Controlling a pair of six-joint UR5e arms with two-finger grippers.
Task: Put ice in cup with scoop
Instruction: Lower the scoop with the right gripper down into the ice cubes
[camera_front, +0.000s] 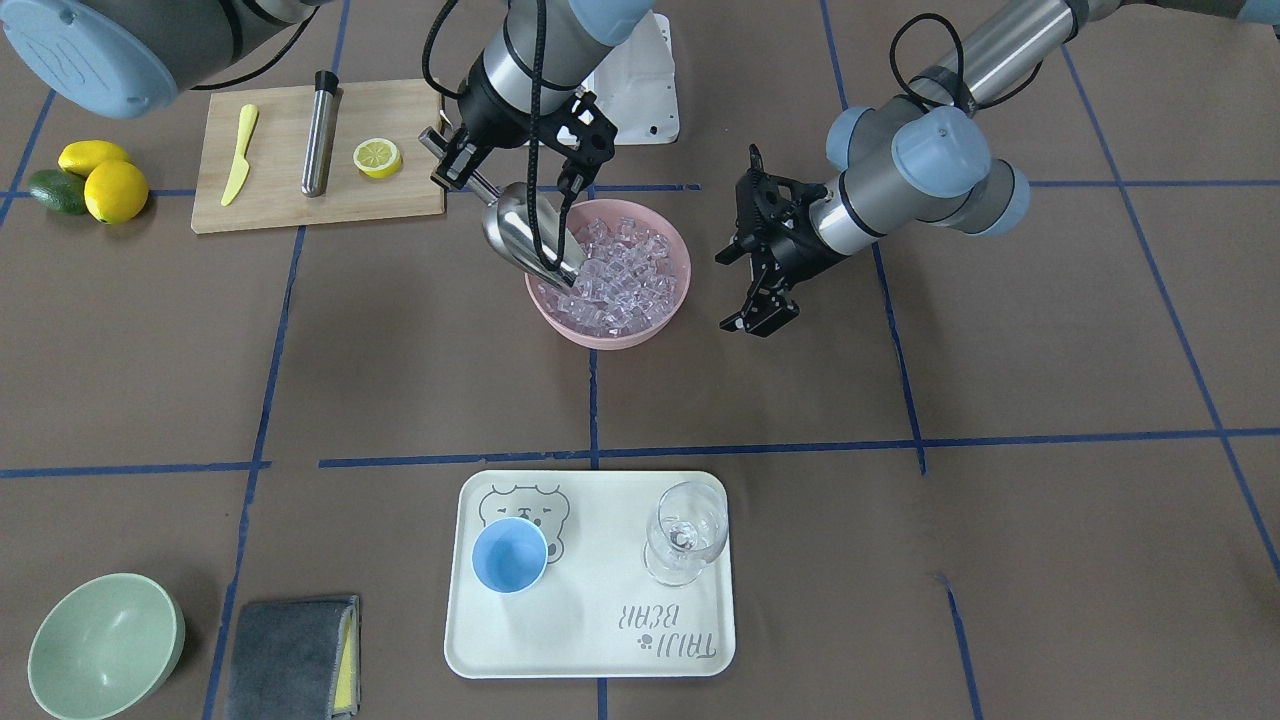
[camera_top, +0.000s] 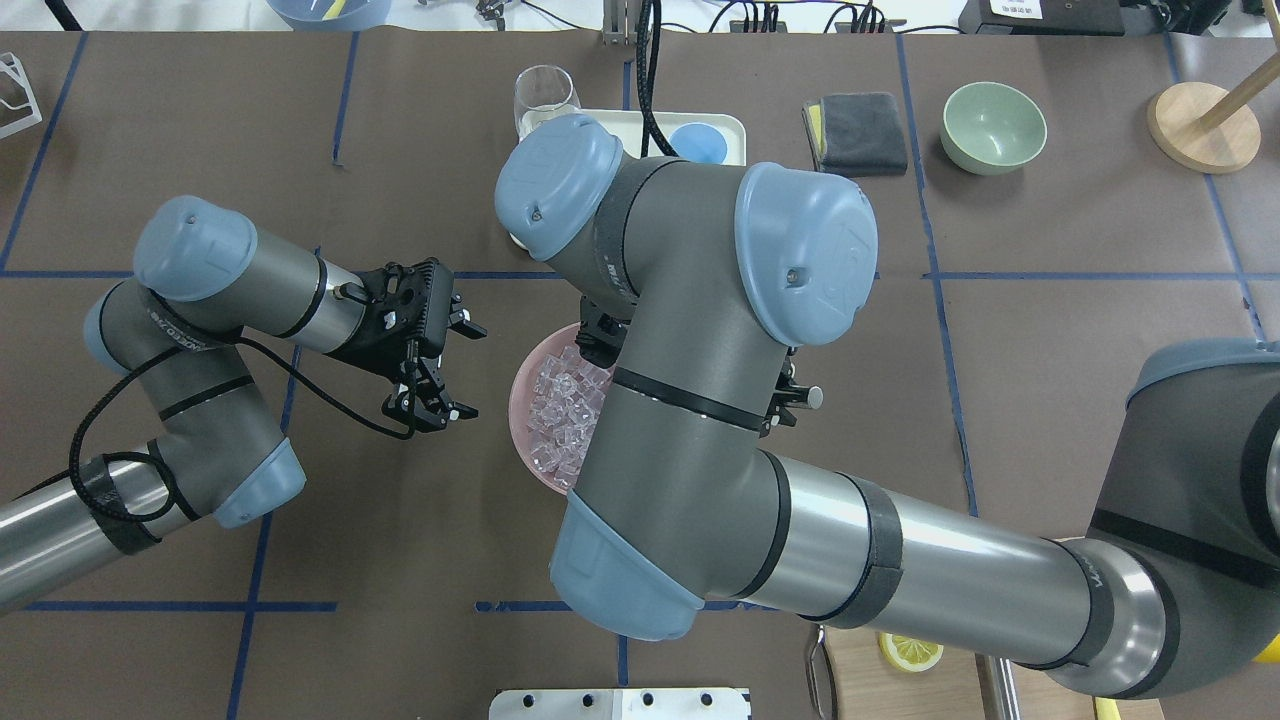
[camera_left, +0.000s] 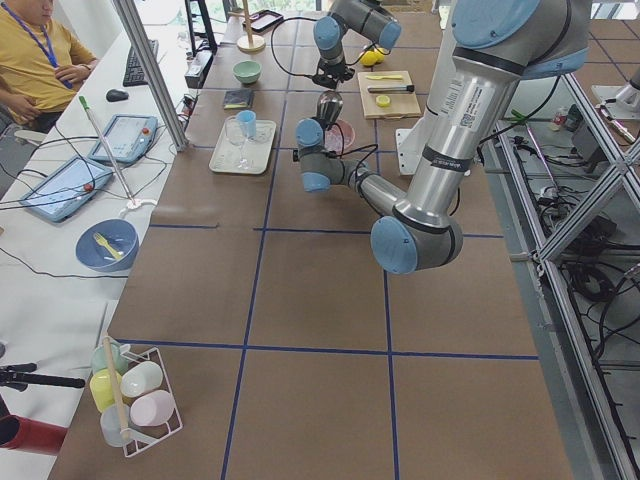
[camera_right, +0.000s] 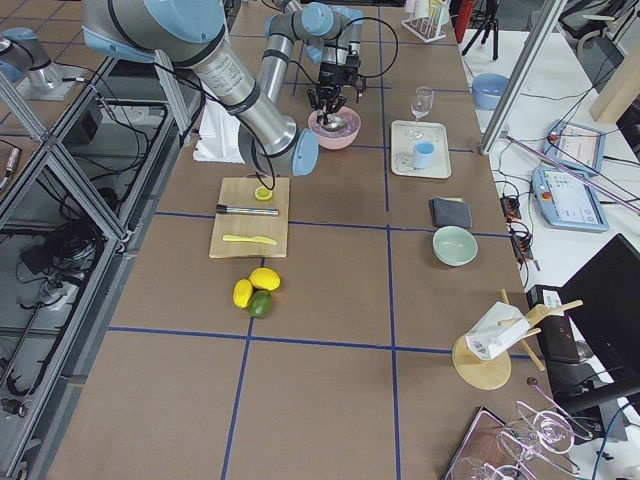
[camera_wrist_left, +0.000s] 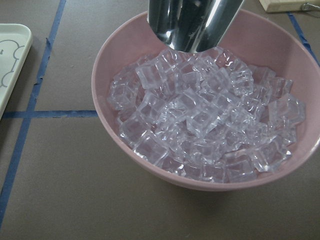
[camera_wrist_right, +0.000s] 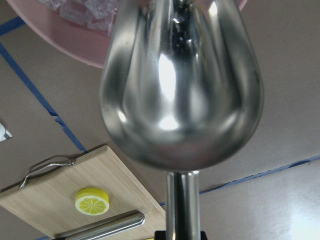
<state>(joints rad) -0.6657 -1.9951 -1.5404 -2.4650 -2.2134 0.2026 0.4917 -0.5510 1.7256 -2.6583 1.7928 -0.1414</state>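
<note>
On desk, tray sits well apart from pink bowl, my left end effector spread beside it, my right end effector pinching scoop handle, trough tilted down into bowl, cup upright on tray, ice heaped in bowl.

A bowl of ice sat mid-way along the bench, scoop slanted over its rim nearest the cutting board, left hand apart at the opposite side, tray farther from the robot, cup and wine glass side by side on it
</note>
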